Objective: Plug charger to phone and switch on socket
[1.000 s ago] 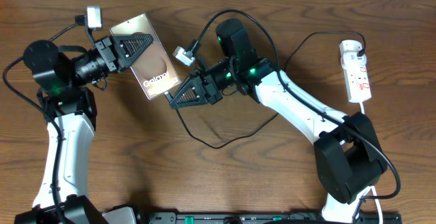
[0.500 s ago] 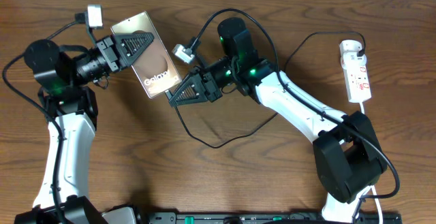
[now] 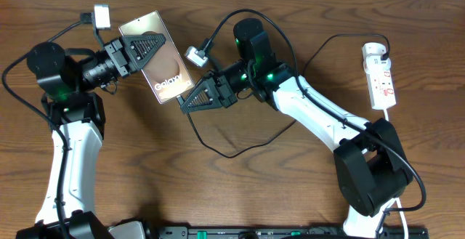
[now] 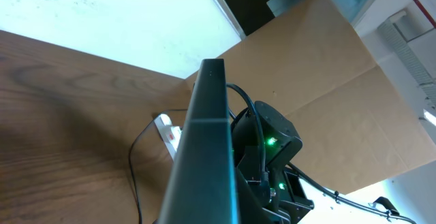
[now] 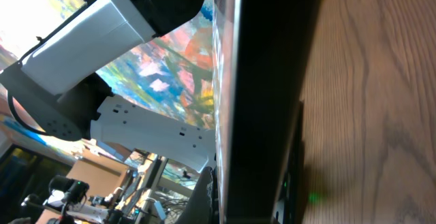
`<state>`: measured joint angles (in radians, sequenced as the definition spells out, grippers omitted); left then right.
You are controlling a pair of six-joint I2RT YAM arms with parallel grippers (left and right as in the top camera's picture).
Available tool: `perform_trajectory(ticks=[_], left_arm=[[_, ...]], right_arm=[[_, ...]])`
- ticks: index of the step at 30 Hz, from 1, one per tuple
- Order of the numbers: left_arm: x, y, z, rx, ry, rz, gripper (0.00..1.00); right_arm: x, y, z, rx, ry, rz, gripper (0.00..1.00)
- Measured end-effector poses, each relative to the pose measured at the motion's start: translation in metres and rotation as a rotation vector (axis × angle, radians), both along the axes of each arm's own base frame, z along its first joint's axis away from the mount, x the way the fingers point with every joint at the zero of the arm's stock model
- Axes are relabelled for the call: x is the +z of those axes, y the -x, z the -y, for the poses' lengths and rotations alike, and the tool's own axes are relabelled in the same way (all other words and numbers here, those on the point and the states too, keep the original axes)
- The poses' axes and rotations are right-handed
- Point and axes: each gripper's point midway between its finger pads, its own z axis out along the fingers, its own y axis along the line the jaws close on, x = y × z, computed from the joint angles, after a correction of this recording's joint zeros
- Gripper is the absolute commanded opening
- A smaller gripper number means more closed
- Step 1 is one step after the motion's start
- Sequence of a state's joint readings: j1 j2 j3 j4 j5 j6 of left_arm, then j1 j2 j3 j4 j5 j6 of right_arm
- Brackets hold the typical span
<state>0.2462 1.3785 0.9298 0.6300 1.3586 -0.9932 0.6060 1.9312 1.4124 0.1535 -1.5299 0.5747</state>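
Beside phone (image 3: pixel 166 68), right tool (image 3: pixel 184 107), charger (image 3: pixel 231 155) barely shifted

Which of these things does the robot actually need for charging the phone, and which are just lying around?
Needed for the job:
bronze Galaxy phone
black charger cable
white power strip

Just there:
left arm's white wrist camera
wooden table

The left arm (image 3: pixel 69 152) and right arm (image 3: pixel 320 115) had white links between bulky black joint housings, with small green lights (image 3: pixel 269 75) glowing. Thin black cables (image 3: pixel 76 27) looped from each wrist to a pale wrist camera (image 3: pixel 100 15).
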Motion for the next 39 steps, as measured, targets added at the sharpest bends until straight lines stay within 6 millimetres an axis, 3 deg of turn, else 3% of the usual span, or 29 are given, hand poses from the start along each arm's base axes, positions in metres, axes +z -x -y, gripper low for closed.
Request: perform_trajectory(ticks=[3, 4, 9, 17, 29, 33, 39], left_arm=[[0.000, 0.001, 0.001, -0.007, -0.006, 0.008, 0.07], [-0.002, 0.004, 0.005, -0.030, -0.008, 0.006, 0.07], [-0.003, 0.013, 0.018, -0.099, -0.015, 0.011, 0.07], [-0.003, 0.013, 0.011, -0.094, -0.017, 0.013, 0.07], [-0.016, 0.003, -0.051, 0.080, 0.028, -0.107, 0.07], [-0.024, 0.002, -0.071, 0.134, 0.049, -0.159, 0.07], [-0.048, 0.007, -0.074, 0.143, 0.064, -0.255, 0.07]], right_arm=[[0.000, -0.001, 0.000, -0.002, 0.000, 0.001, 0.90], [0.001, -0.002, -0.001, -0.012, -0.003, 0.012, 0.99], [0.001, -0.005, -0.003, -0.026, -0.004, 0.022, 0.99], [0.001, -0.007, -0.003, -0.039, -0.001, 0.025, 0.99], [-0.008, -0.059, 0.028, -0.217, 0.058, -0.023, 0.99], [-0.031, -0.081, 0.040, -0.345, 0.182, -0.118, 0.99], [-0.106, -0.099, 0.076, -0.585, 0.554, -0.219, 0.99]])
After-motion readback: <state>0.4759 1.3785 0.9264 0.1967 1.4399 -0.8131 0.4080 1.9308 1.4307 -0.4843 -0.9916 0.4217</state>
